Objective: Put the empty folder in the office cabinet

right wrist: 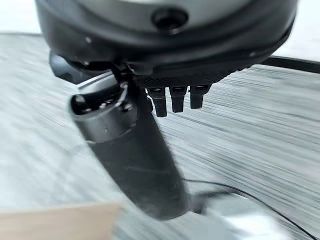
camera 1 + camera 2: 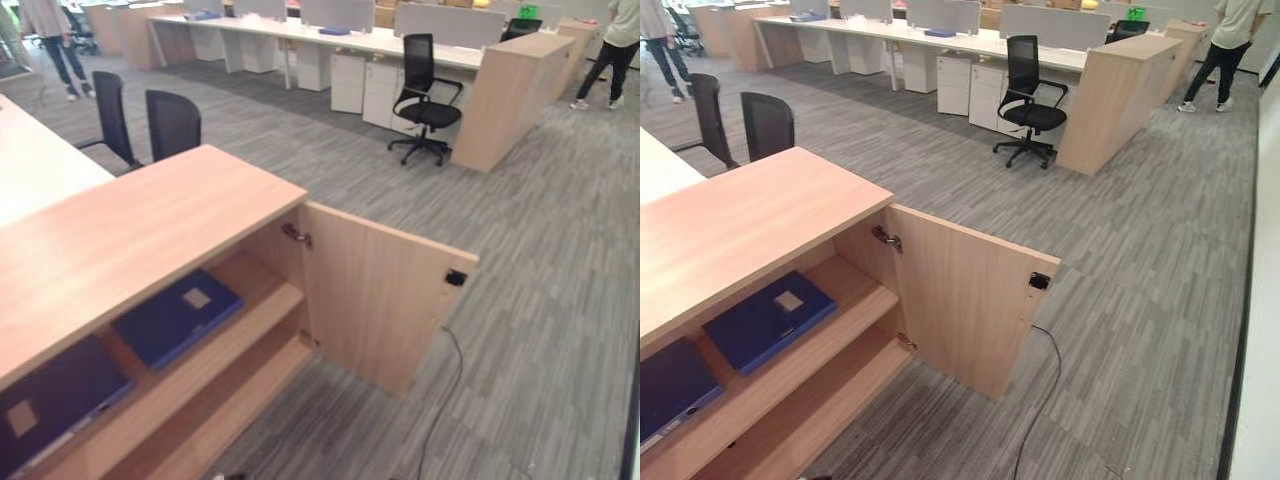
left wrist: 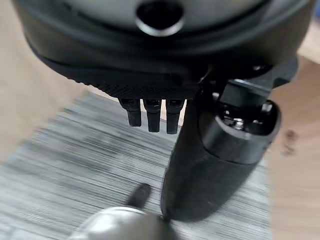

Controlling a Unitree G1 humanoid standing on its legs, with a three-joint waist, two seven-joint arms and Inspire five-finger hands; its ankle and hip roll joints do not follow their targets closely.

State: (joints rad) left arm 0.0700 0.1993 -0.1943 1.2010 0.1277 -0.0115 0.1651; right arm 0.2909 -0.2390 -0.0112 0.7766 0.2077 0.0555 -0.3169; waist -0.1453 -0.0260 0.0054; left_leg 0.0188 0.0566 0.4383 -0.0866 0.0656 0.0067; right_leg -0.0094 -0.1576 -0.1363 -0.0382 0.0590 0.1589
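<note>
At the far left, on the upper shelf [image 2: 262, 300] of the cabinet [image 2: 150, 225], lies a dark navy folder [image 2: 45, 395], flat, with a pale label near its corner. Just beside it, apart by a narrow strip of bare wood, lies a second blue folder [image 2: 178, 315], also flat, matte, rectangular, with a small light square label on its cover. Below them runs the lower shelf [image 2: 235, 400], of the same pale wood grain. The cabinet's top is a smooth, light wooden surface with a straight edge. Its door [image 2: 375, 300] stands swung wide open to the right, a plain wooden panel with metal hinges [image 2: 296, 235] at the inner edge and a small black catch [image 2: 456, 277] near its outer top corner. The floor [image 2: 540, 300] is grey striped carpet. Farther off stand black mesh-backed chairs [image 2: 172, 122], a black swivel chair [image 2: 425, 100] on castors and long white desks [image 2: 330, 40].

My left hand [image 3: 210, 150] hangs over the carpet beside the wood, fingers [image 3: 152, 115] straight and relaxed, holding nothing. My right hand [image 1: 135, 160] hangs over carpet too, fingers [image 1: 177, 100] loose and empty.
</note>
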